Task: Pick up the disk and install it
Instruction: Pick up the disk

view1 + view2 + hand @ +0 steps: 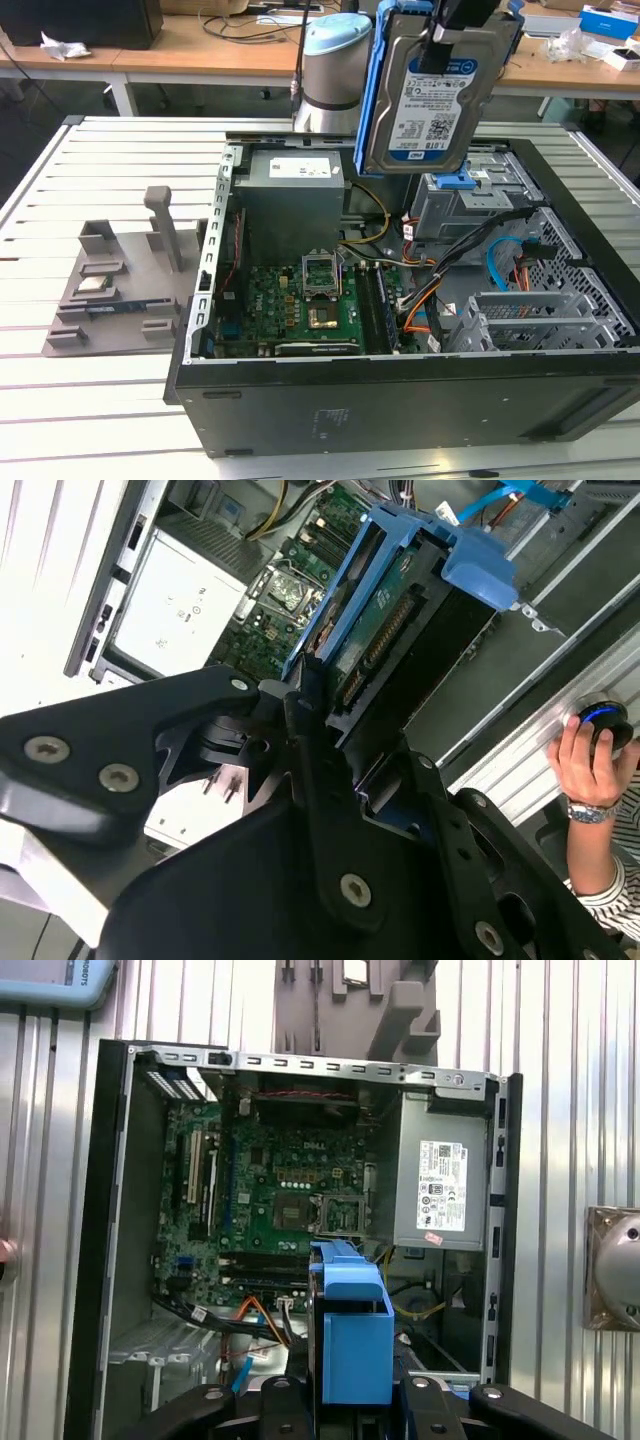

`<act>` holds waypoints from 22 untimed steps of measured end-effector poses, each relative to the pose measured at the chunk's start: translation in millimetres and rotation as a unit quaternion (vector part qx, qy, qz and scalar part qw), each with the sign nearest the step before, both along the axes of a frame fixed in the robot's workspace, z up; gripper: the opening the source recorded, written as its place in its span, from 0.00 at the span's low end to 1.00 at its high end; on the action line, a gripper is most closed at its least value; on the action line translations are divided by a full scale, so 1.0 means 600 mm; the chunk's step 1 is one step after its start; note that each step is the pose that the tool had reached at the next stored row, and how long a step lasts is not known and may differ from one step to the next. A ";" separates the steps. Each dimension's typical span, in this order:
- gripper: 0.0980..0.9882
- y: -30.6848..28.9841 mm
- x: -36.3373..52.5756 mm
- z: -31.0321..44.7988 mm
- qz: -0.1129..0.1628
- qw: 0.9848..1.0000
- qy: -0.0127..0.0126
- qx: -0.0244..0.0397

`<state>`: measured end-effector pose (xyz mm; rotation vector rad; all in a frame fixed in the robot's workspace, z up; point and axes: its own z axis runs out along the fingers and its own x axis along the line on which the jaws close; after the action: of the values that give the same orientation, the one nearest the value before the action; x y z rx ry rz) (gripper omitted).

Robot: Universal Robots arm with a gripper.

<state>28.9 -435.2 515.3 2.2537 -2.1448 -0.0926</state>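
**Gripper.** The gripper [447,42] is closed on the disk [432,95], clamping the disk's flat faces near its upper end. In the second wrist view the black fingers [310,735] bear on the disk's faces from both sides.

**Disk.** The disk is held in the air, on edge and slightly tilted, with its label facing the exterior camera. In the exterior view it stands at about 1 o'clock from the middle of the open computer case [400,405]. Its lower edge shows just above the blue latch [455,182] on the drive cage [470,205]. It is not seated in the cage. In the first wrist view the blue frame end of the disk [350,1330] hangs over the inside of the case.

**Case interior, exterior view.**
- The motherboard [300,300] is at 8 o'clock.
- The power supply box [295,195] is at 11 o'clock.
- The drive cage is at 2 o'clock.

**Surroundings.**
- The case lies on its side, open upward, on a slatted table [110,150].
- A grey fixture [120,285] lies on the table at 9 o'clock from the case, just beside it.
- The arm's pale blue joint [335,60] stands at 12 o'clock, behind the case.
- In the second wrist view a person's hand [590,750], with a watch at the wrist and a striped sleeve, rests over a round black knob [607,718].
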 end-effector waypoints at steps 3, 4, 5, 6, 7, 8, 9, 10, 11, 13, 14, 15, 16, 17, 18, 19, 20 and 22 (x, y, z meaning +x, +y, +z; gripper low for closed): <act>0.30 -0.0132 0.000 0.000 0.000 1.000 0.000 0.000; 0.30 -0.0174 0.000 0.000 0.000 1.000 0.000 0.000; 0.30 -0.0211 0.000 0.000 0.000 1.000 0.000 0.000; 0.30 -0.0244 0.000 -0.001 0.000 1.000 0.000 0.000; 0.30 -0.0274 0.000 -0.001 0.000 1.000 0.000 0.000; 0.30 -0.0300 0.000 -0.001 0.000 1.000 0.000 0.000; 0.30 -0.0337 0.000 -0.001 0.000 1.000 0.000 0.000; 0.30 -0.0409 0.000 -0.001 0.000 1.000 0.000 0.000; 0.30 -0.0441 0.000 -0.001 0.000 1.000 0.000 0.000; 0.30 -0.0549 0.000 -0.002 0.000 1.000 0.000 0.000; 0.30 -0.0579 0.000 -0.002 0.000 1.000 0.000 0.000; 0.30 -0.0639 0.000 -0.002 0.000 1.000 0.000 0.000; 0.30 -0.0676 0.000 -0.002 0.000 1.000 0.000 0.000; 0.30 -0.0721 0.000 -0.003 0.000 1.000 0.000 0.000; 0.30 -0.0758 0.000 -0.003 0.000 1.000 0.000 0.000; 0.30 -0.0786 0.000 -0.003 0.000 1.000 0.000 0.000; 0.30 -0.0820 0.000 -0.003 0.000 1.000 0.000 0.000; 0.30 -0.0903 0.000 -0.003 0.000 1.000 0.000 0.000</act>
<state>28.8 -489.3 513.3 2.2537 -2.1448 -0.0926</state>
